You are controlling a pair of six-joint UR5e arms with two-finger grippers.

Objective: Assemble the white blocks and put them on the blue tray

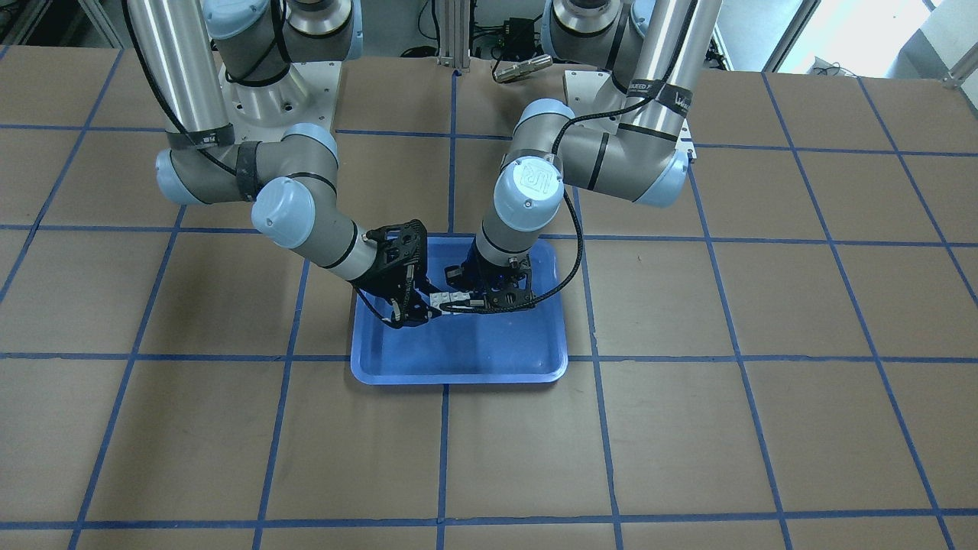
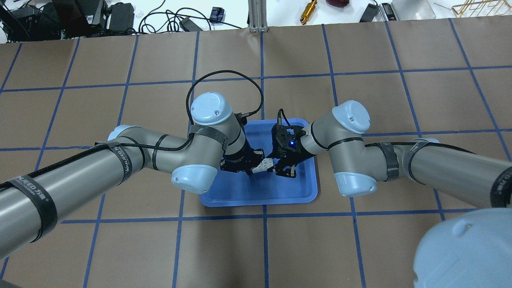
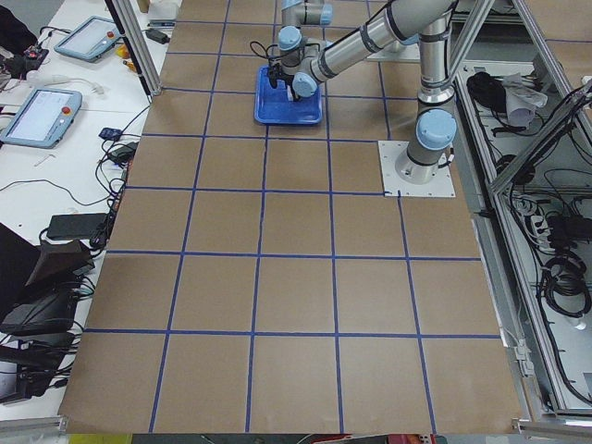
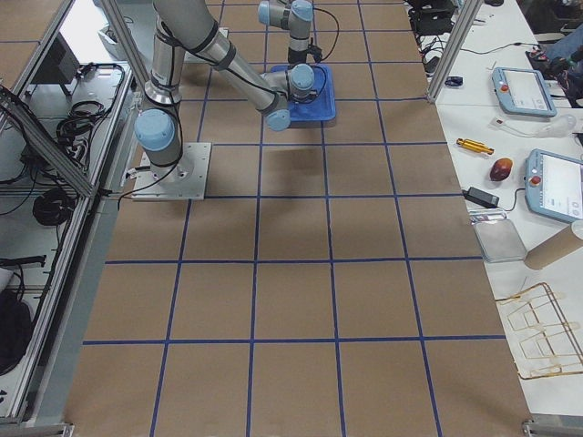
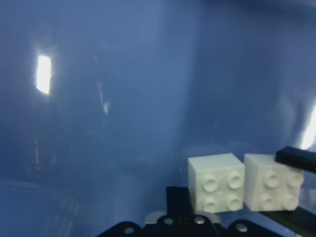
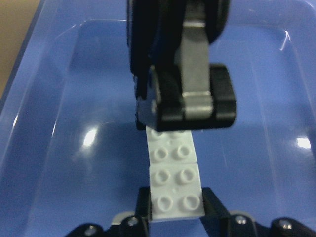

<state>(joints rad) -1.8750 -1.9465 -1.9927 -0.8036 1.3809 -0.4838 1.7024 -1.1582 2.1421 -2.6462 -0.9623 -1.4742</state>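
The blue tray [image 1: 458,368] [image 2: 260,200] lies on the table in front of the robot. Both grippers hover low over it. My left gripper [image 1: 483,299] [image 2: 247,165] is shut empty beside one white block [image 5: 216,181]. My right gripper [image 1: 412,305] [image 2: 280,166] [image 6: 177,205] is shut on the other white block [image 6: 177,193]. The two blocks [image 1: 448,299] [image 2: 264,165] stand edge to edge in one row, studs showing. The left wrist view shows a thin gap between them. The tray floor [image 5: 123,98] [image 6: 64,148] is bare beneath them.
The table is brown paper with a blue tape grid. A brass tool [image 2: 308,8] and cables lie beyond its far edge. Side benches hold tablets [image 3: 42,116] [image 4: 556,182]. The arm bases [image 3: 421,166] [image 4: 168,168] stand on white plates.
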